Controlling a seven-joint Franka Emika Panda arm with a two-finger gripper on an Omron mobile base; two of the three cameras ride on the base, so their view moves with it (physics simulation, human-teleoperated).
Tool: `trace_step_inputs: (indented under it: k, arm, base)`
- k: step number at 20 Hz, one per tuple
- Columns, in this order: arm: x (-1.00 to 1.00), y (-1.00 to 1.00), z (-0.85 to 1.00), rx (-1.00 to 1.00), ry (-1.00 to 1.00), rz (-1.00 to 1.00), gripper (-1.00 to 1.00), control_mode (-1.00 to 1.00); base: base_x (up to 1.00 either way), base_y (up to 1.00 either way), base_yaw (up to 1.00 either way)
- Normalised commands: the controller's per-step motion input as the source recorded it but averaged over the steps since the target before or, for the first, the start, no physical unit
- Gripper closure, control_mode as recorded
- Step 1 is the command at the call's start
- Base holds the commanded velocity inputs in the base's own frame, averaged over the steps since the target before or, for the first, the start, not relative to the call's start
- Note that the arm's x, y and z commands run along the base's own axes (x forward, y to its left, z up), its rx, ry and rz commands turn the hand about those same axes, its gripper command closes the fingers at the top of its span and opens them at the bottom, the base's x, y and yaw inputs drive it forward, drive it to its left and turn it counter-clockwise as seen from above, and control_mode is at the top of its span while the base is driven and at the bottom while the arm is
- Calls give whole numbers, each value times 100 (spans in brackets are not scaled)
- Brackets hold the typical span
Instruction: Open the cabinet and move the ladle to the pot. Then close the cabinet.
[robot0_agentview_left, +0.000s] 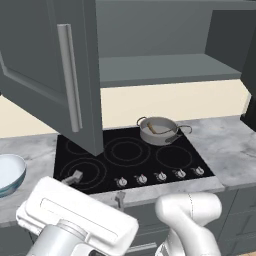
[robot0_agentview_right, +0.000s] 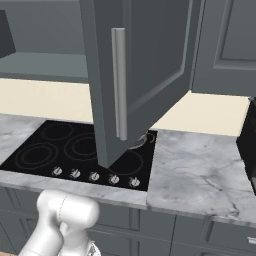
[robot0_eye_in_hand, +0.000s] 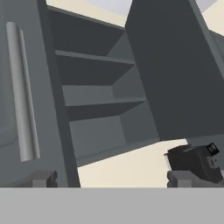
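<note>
The dark grey cabinet (robot0_agentview_left: 165, 67) stands open, both doors swung out, its shelves (robot0_eye_in_hand: 96, 100) bare. Its left door's silver bar handle (robot0_agentview_left: 70, 75) hangs close above my hand. The right door (robot0_agentview_right: 150, 65) juts out over the cooktop. The small silver pot (robot0_agentview_left: 160, 130) sits on the back right burner. The ladle (robot0_agentview_left: 152, 128) lies inside it, brown wooden end showing. My gripper (robot0_agentview_left: 97, 187) is open and holds nothing, low over the stove's front left, below the left door. Its fingertips (robot0_eye_in_hand: 43, 178) point up at the cabinet.
The black cooktop (robot0_agentview_left: 130, 155) has a row of knobs along its front. A pale blue-white bowl (robot0_agentview_left: 7, 172) rests on the marble counter at the left. A dark appliance (robot0_eye_in_hand: 197, 162) stands on the counter at the right. Grey drawers run below the counter.
</note>
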Motion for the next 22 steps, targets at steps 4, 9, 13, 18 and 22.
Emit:
trace_step_inputs:
  k: [4, 9, 13, 18, 22]
  arm:
    - [43, 44, 0, 0, 0, 0, -100, -100]
    - [66, 17, 0, 0, 0, 0, -100, -100]
    - [73, 6, 0, 0, 0, 0, -100, -100]
    - [66, 13, 0, 0, 0, 0, -100, -100]
    - [38, 20, 0, 0, 0, 0, -100, -100]
  base:
    - [0, 0, 0]
    - [0, 0, 0]
    - [0, 0, 0]
    - [0, 0, 0]
    - [0, 0, 0]
